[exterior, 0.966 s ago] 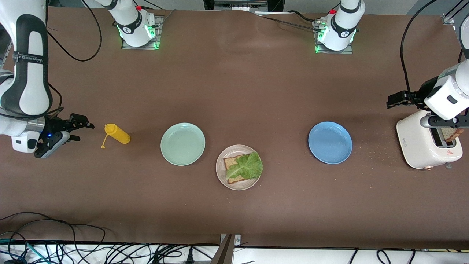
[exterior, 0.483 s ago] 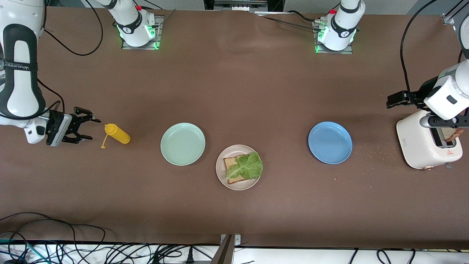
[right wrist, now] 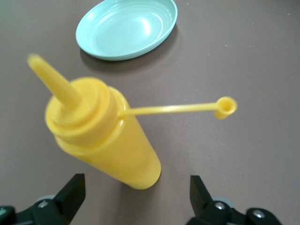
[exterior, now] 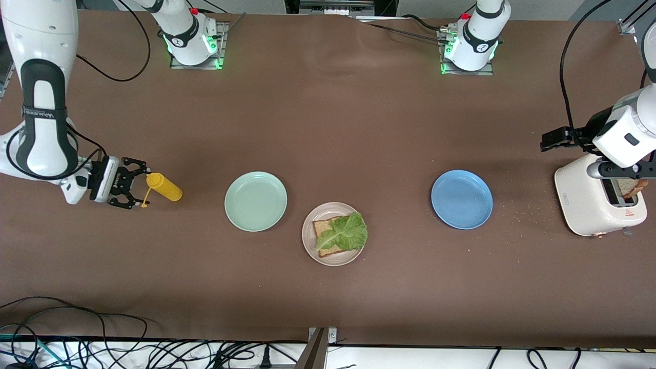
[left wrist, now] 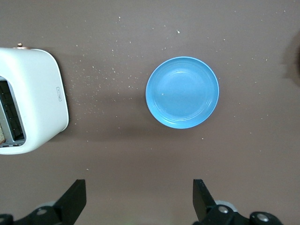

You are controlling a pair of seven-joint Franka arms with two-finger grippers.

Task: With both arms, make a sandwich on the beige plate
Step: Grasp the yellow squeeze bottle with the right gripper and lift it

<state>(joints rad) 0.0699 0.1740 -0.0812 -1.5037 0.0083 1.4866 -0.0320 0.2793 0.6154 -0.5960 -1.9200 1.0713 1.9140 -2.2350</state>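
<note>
The beige plate (exterior: 333,256) lies nearest the front camera, mid-table. On it rests one brown bread slice (exterior: 323,229) with a green lettuce leaf (exterior: 346,233) over it. A second slice (exterior: 633,187) sticks out of the white toaster (exterior: 589,205) at the left arm's end. My left gripper (exterior: 554,139) (left wrist: 139,197) hangs open and empty high above the table beside the toaster; that arm waits. My right gripper (exterior: 134,189) (right wrist: 136,192) is low at the right arm's end. It stands open, with its fingers on either side of the cap end of a yellow squeeze bottle (exterior: 165,188) (right wrist: 110,136), not touching it.
A mint-green plate (exterior: 255,201) (right wrist: 126,27) lies between the bottle and the beige plate. A blue plate (exterior: 462,199) (left wrist: 182,92) lies toward the toaster (left wrist: 33,112), with crumbs scattered between them. The bottle's loose cap tether (right wrist: 187,108) sticks out sideways. Cables run along the table's front edge.
My right gripper has turned and moved along the table up to the yellow bottle, and its fingers have spread a little wider. The left arm has not moved.
</note>
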